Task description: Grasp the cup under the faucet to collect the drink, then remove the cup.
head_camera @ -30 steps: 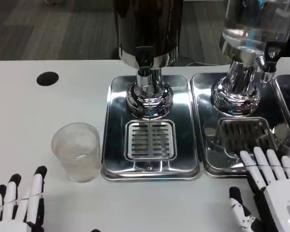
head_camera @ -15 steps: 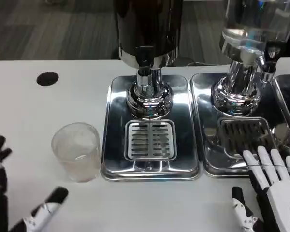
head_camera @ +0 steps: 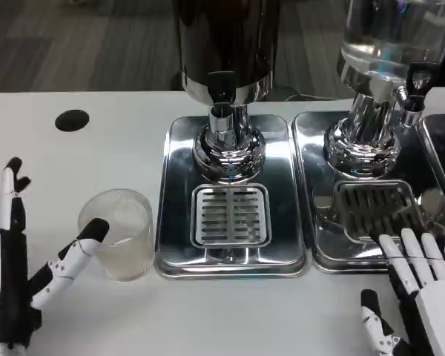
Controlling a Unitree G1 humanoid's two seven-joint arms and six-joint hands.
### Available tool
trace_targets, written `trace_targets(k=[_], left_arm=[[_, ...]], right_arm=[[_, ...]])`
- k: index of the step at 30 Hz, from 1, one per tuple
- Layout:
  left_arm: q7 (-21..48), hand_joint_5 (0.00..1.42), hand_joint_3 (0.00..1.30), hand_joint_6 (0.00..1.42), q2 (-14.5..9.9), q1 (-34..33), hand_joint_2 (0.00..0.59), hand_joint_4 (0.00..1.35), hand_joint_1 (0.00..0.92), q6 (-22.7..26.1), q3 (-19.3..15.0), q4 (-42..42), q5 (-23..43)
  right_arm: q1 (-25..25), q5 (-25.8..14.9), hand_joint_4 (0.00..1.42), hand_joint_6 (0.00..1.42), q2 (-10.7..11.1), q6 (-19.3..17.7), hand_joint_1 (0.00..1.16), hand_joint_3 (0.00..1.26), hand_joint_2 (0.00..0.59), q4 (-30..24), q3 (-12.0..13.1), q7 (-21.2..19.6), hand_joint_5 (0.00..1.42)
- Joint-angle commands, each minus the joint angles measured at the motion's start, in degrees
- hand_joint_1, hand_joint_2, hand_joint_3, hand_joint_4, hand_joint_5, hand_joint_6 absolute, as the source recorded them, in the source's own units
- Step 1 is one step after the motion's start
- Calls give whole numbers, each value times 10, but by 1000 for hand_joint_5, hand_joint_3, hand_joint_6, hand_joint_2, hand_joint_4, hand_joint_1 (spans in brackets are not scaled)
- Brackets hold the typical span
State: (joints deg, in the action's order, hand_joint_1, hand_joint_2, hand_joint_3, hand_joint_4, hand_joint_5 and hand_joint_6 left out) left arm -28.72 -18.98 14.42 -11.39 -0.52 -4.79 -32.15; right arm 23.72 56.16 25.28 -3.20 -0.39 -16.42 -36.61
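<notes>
Cup (head_camera: 118,233): clear plastic, upright on the white table (head_camera: 96,156), just left of the middle tray (head_camera: 179,222); it is not under the faucet (head_camera: 221,87).
Faucet: black-handled chrome tap on the dark dispenser (head_camera: 226,44), above the tray's slotted grate (head_camera: 230,215).
Left hand (head_camera: 18,282): left of the cup, fingers spread and pointing up, holding nothing; the thumb tip reaches the cup's left side, and I cannot tell whether it touches.
Right hand (head_camera: 423,285): at the lower right, near the front edge of the right tray (head_camera: 319,245), fingers straight and slightly apart, holding nothing.
Clear dispenser (head_camera: 389,44): right of the dark one, over the right tray.
Black disc (head_camera: 73,120): on the table, behind and left of the cup.
</notes>
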Motion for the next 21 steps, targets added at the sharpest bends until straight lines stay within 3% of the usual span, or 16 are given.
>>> trace_targets(k=[1, 11, 21], left_arm=[[15, 18, 0, 0, 5, -35, 33, 0, 0, 16, 14, -40, -6], [9, 36, 4, 2, 9, -57, 30, 0, 0, 28, 43, -65, -19], [11, 39, 5, 7, 5, -40, 28, 0, 0, 29, 32, -48, -23]], right_arm=[[2, -6, 0, 0, 2, -7, 35, 95, 461, 7, 4, -4, 0], [-3, -9, 0, 0, -1, -12, 35, 95, 461, 14, 4, -7, 0], [-21, -10, 0, 0, -4, -17, 36, 101, 461, 29, -5, -5, 0]])
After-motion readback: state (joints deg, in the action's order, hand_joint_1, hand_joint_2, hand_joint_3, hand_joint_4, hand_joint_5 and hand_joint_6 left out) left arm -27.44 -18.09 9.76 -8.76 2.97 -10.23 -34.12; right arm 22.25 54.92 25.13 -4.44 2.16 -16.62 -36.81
